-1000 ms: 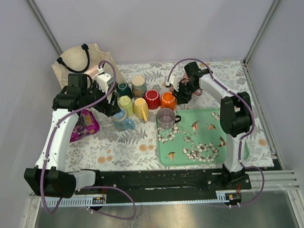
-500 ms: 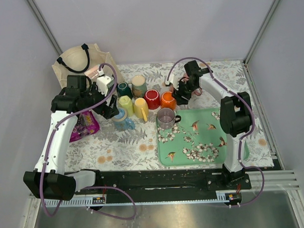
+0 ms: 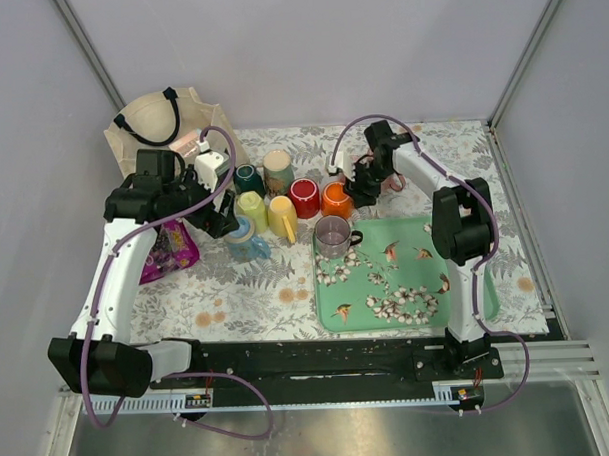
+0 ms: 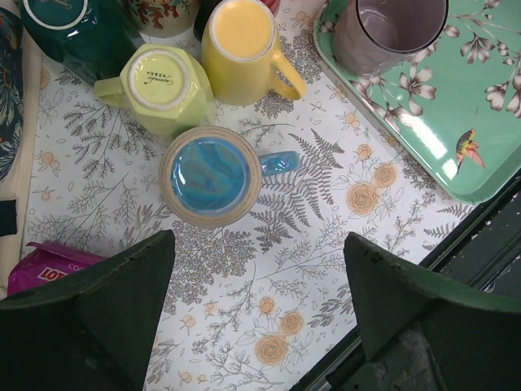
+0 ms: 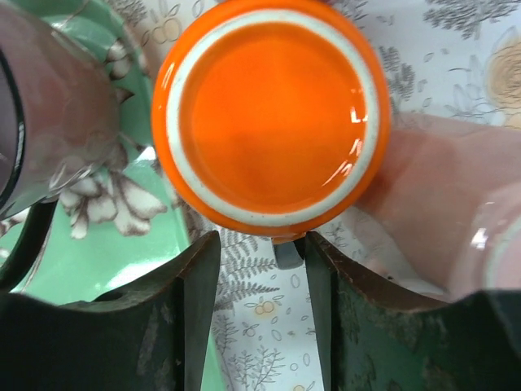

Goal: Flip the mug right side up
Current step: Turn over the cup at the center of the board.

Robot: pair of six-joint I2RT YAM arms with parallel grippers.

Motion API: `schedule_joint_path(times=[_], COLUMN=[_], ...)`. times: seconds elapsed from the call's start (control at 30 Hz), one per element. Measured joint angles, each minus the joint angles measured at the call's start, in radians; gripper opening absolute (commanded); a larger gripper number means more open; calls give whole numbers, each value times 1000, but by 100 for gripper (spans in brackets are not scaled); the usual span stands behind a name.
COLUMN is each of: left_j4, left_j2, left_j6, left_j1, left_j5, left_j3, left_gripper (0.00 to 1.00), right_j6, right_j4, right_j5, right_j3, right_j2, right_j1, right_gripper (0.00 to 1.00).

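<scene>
An orange mug [image 3: 336, 199] stands upside down on the floral cloth, its pale-ringed base filling the right wrist view [image 5: 273, 114]. My right gripper [image 3: 359, 189] is low beside it and open. Its fingers straddle the mug's handle stub [image 5: 289, 251], which lies against the right finger; the gripper's midpoint [image 5: 260, 240] is just below the mug. My left gripper [image 3: 222, 219] is open and empty, hovering above the cloth [image 4: 259, 244] near a blue mug [image 4: 210, 175].
A green tray [image 3: 467, 282] holds a clear glass mug [image 3: 333, 235]. Red [image 3: 304, 197], yellow [image 3: 282, 217], lime [image 3: 251, 208], teal [image 3: 248, 178] and beige [image 3: 278, 169] mugs crowd left of the orange one. A pinkish cup [image 5: 440, 212] sits right of it. A tote bag [image 3: 156, 118] and purple packet [image 3: 168, 248] lie left.
My right gripper has shifted slightly left, closer in on the orange mug's handle. The left arm has wavered a little and stays above the blue mug.
</scene>
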Motion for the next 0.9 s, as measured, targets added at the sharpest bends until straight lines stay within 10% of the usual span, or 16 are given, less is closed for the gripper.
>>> schedule_joint_path(times=[0.4, 0.73, 0.9], left_j4=[1, 4, 4], left_j2=[3, 0, 0], left_j6=[-3, -4, -3], left_j1=[0, 0, 0], left_j5=[3, 6, 14], left_j3=[0, -10, -11], left_gripper=[87, 87, 86], right_j6=[11, 93, 137], right_j4=[-71, -18, -11], right_j5=[-5, 42, 55], right_j3=[-37, -23, -24], right_j2=[-1, 14, 11], right_j1=[2, 19, 21], right_gripper=[49, 0, 0])
